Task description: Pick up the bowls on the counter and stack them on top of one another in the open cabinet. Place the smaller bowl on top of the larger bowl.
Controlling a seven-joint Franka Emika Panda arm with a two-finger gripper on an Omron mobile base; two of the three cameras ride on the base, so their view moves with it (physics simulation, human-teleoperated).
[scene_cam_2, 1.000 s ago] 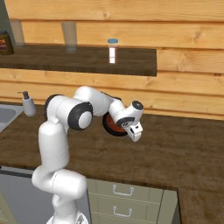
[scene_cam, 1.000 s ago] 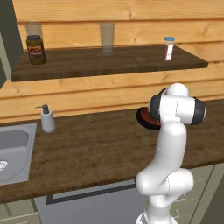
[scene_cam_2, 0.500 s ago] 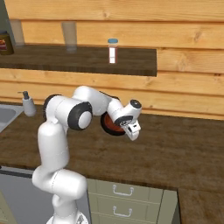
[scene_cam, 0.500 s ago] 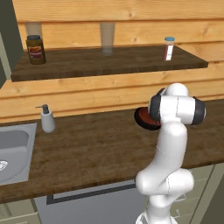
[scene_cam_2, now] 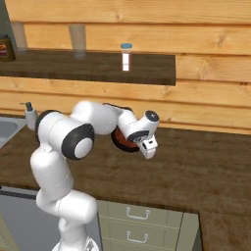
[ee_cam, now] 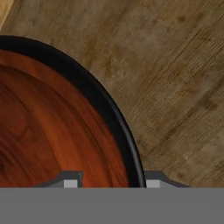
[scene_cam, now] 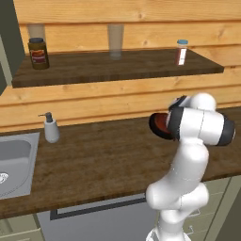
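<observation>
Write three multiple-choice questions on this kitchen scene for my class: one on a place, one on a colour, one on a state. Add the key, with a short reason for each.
1. Where does the soap dispenser stand?
A. In a drawer
B. On the counter, beside the sink
C. Inside the sink

2. What colour is the inside of the bowl under the gripper?
A. Red-brown
B. White
C. Green

3. How do the fingertips stand to the bowl's rim?
A. Pressed together, away from the bowl
B. Both inside the bowl
C. Apart, one on each side of the rim

Key: 1 B, as the left base view shows it on the wood just right of the basin. 2 A, as the hand view shows glossy red-brown grain within a black rim. 3 C, as the black rim runs down between the two tips.
</observation>
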